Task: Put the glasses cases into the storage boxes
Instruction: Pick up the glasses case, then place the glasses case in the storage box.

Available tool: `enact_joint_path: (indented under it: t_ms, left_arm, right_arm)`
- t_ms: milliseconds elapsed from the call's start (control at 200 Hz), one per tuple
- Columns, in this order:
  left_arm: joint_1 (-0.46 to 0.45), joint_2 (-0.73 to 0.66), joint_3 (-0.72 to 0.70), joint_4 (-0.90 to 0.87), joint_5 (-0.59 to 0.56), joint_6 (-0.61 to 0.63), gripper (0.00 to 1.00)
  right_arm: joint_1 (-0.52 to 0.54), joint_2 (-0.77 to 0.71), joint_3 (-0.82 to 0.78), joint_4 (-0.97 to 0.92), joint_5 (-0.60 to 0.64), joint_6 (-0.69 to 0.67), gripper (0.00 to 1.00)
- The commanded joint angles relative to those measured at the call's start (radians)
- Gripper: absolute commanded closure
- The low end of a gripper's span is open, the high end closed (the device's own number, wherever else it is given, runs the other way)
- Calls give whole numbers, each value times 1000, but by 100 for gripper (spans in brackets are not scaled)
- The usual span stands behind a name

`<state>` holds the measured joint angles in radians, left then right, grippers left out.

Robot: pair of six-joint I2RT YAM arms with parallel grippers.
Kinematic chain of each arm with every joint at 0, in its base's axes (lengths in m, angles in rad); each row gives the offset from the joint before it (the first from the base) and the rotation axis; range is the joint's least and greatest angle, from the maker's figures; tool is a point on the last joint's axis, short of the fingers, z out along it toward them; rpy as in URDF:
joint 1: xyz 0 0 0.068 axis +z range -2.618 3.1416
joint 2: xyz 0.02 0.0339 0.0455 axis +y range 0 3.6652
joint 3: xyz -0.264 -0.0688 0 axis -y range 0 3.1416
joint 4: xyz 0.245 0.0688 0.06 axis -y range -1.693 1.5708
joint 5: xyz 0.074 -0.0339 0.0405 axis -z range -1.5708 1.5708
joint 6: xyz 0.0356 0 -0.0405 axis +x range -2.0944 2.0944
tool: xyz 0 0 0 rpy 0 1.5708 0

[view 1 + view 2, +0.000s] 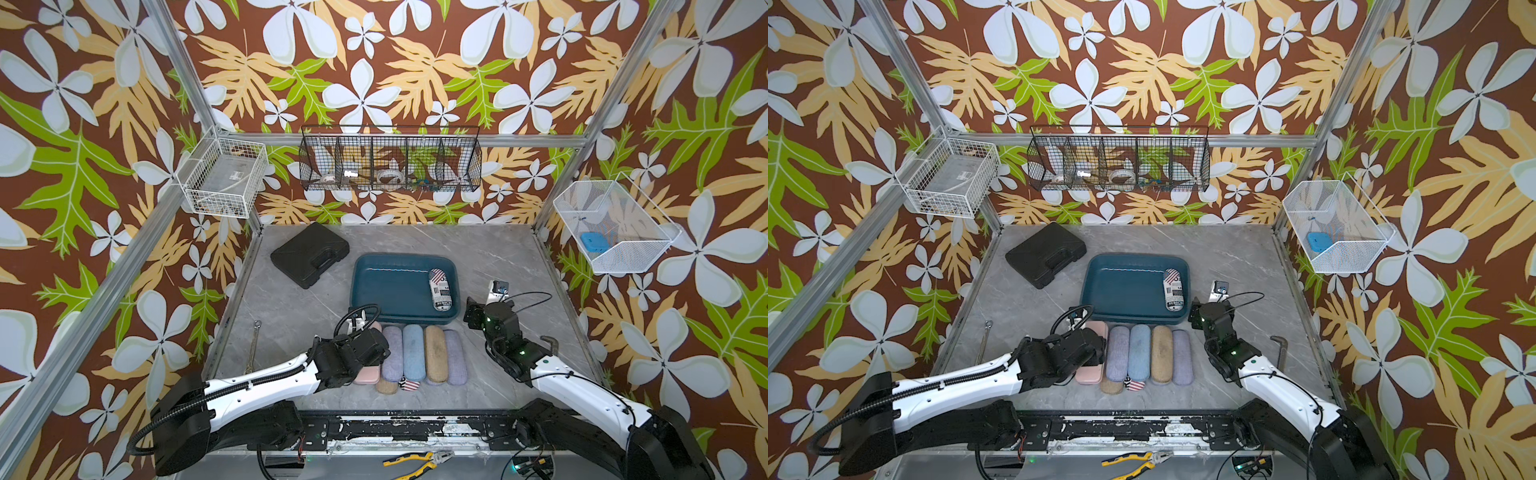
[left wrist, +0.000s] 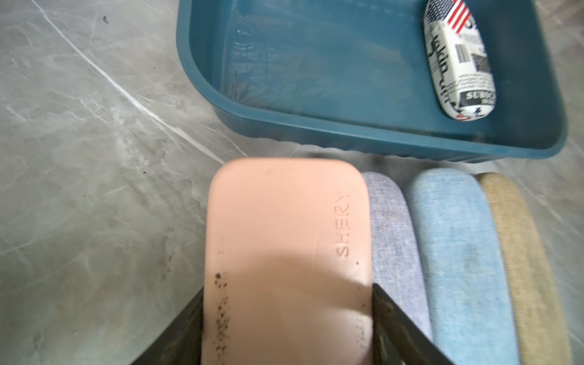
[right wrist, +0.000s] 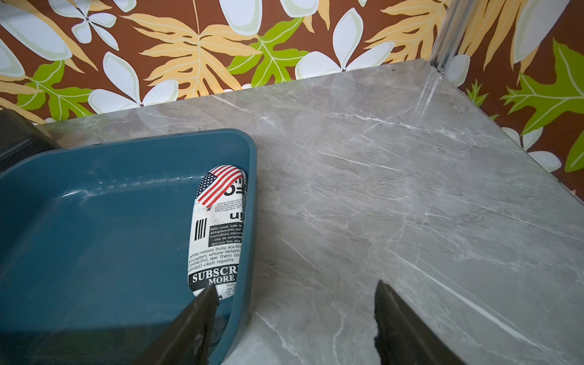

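Pointing lengthwise at teal tub [image 2: 347, 134]: clamped pink case [image 2: 284, 237].

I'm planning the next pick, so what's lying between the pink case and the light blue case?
A lavender case lies between the pink case and the light blue case, close against both; the left wrist view shows it.

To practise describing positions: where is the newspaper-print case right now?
In both top views the print case lies inside the teal tub, along its right wall, beyond the row of cases on the table.
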<state>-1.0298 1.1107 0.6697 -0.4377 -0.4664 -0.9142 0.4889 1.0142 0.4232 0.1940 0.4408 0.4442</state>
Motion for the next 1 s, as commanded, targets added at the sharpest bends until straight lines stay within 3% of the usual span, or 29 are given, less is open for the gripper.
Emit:
enact_joint_path:
  t_ms: [0,160,385,646,996]
  left_arm:
    - [-4,-18,40,-50,-38,-5,34]
    - [-4,-18,131,-65,-97,29,34]
    - [25,81,249,61,-149,119,34]
    - [112,269,383,276,-95,222,36]
    - [201,604,660,339,4,308,35]
  right_arm:
    - [-1,0,12,16,-2,1,23]
    - [-3,-3,17,12,1,2,23]
    - [-3,-11,35,-11,13,-1,23]
    - [-3,-47,47,-50,35,-20,23]
    - [-4,-68,59,-79,58,-24,23]
